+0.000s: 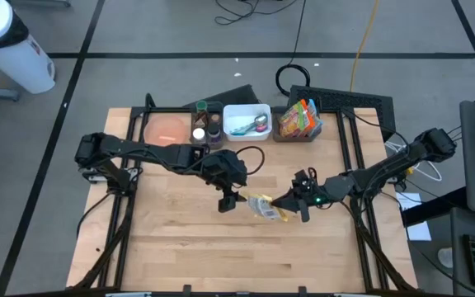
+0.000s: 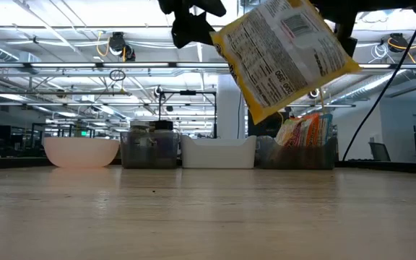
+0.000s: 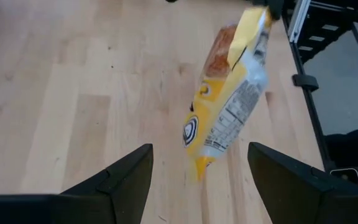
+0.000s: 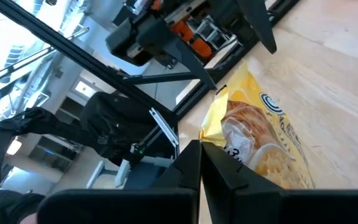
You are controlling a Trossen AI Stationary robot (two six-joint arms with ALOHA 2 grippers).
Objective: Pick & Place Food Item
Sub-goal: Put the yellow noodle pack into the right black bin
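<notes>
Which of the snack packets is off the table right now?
The yellow snack packet, hanging in the air with its corner pinched by the right gripper. The other packets stand in the bin at the table's back.

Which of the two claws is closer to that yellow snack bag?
The right gripper: shut on the yellow snack bag, holding it above the table. The left gripper hangs open beside it, not touching.

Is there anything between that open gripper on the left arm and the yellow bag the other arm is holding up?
Nothing visible. The left gripper is open and faces the yellow bag, which hangs in the air from the right gripper, with only bare wooden table beneath.
</notes>
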